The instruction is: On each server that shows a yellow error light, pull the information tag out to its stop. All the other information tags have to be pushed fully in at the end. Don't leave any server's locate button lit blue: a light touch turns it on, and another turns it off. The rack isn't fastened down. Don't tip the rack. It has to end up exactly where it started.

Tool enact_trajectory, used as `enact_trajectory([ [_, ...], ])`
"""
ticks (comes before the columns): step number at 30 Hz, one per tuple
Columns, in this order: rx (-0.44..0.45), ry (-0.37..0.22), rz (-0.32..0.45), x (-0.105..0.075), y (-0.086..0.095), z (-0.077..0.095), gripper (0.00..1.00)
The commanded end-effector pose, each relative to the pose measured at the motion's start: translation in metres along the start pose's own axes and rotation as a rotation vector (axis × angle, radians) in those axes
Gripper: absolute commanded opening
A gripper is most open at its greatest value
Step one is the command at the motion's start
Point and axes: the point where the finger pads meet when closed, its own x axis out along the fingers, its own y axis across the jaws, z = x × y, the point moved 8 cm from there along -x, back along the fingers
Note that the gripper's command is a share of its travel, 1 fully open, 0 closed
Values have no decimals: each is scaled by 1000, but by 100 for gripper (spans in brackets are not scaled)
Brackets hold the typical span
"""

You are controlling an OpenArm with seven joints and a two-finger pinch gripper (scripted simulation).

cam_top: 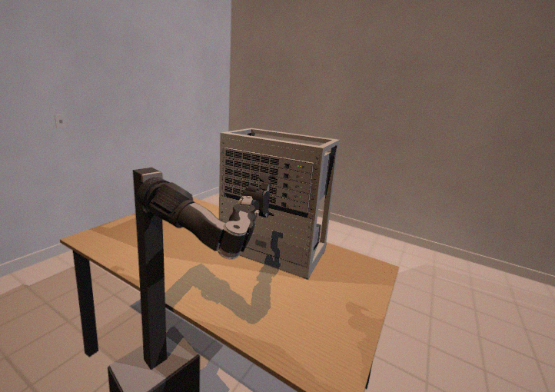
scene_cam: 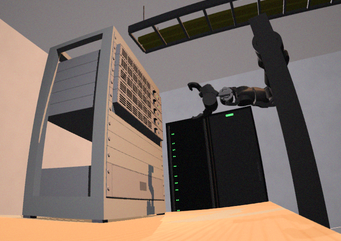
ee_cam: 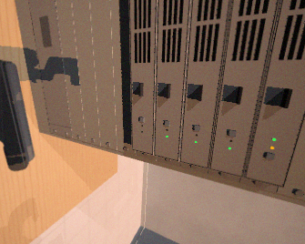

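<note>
The grey rack point(cam_top: 277, 200) stands on the wooden table and holds a stack of several servers point(cam_top: 268, 179). In the wrist view, which is turned sideways, the servers show as upright columns. The rightmost column, the top server, shows a yellow light point(ee_cam: 272, 147) beside a green one. Three other servers show only green lights point(ee_cam: 196, 142). Each server has a dark information tag point(ee_cam: 278, 96) and a small grey locate button point(ee_cam: 269, 155); none is lit blue. All tags look pushed in. My gripper point(scene_cam: 196, 100) point(cam_top: 259, 195) is open and empty, hovering a short way in front of the servers. One finger point(ee_cam: 9, 118) shows at the left.
Blank panels point(cam_top: 282, 239) fill the rack below the servers. A black cabinet point(scene_cam: 216, 161) with green lights stands behind the arm. The arm's post point(cam_top: 148, 267) rises at the table's near edge. A cable tray point(scene_cam: 233, 16) hangs overhead.
</note>
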Motion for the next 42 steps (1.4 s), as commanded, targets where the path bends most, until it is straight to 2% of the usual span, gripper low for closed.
enact_trajectory([
  [1,0,1,8,0,1,-1,100],
  [21,0,4,-2,6,-2,1,100],
  [25,-2,4,4,17,-9,7,100],
  [34,0,4,4,62,-35,29,100],
  [36,0,4,4,62,-35,29,100],
  [42,-1,4,4,91,-51,43,100],
])
